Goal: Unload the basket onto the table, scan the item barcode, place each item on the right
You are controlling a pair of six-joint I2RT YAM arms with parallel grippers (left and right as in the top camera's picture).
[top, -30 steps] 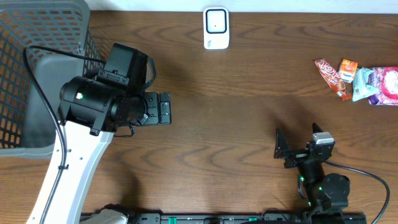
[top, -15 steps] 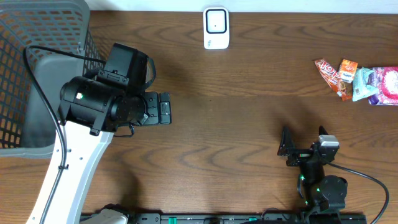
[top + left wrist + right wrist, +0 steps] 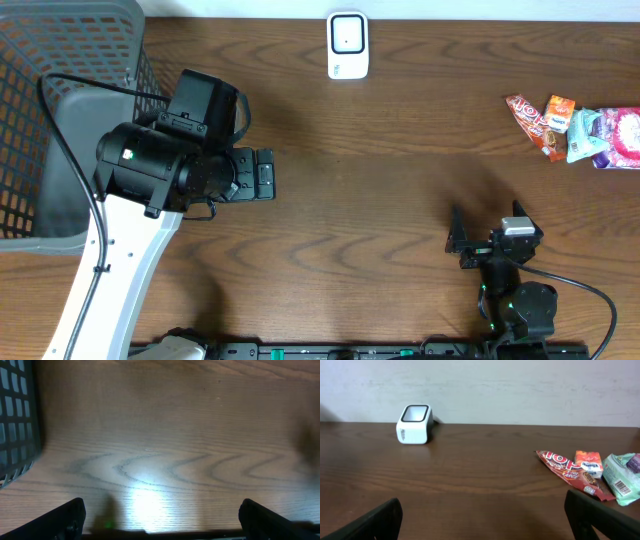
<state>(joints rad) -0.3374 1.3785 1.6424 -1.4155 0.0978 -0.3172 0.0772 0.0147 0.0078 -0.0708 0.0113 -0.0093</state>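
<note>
Left pincer (image 3: 161,519) wide, empty, high over tabletop (image 3: 200,435) beside basket (image 3: 17,420). Right pincer (image 3: 482,516) wide, empty, facing scanner (image 3: 414,424) and snack packets (image 3: 590,476).

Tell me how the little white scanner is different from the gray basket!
The scanner is white and solid; the basket is gray mesh. The scanner is small; the basket is far bigger. Both rest on the wooden table.

A white scanner (image 3: 414,424) is seen standing far back on the tabletop (image 3: 470,495); snack packets (image 3: 587,465) are clustered well apart, rightward.
</note>
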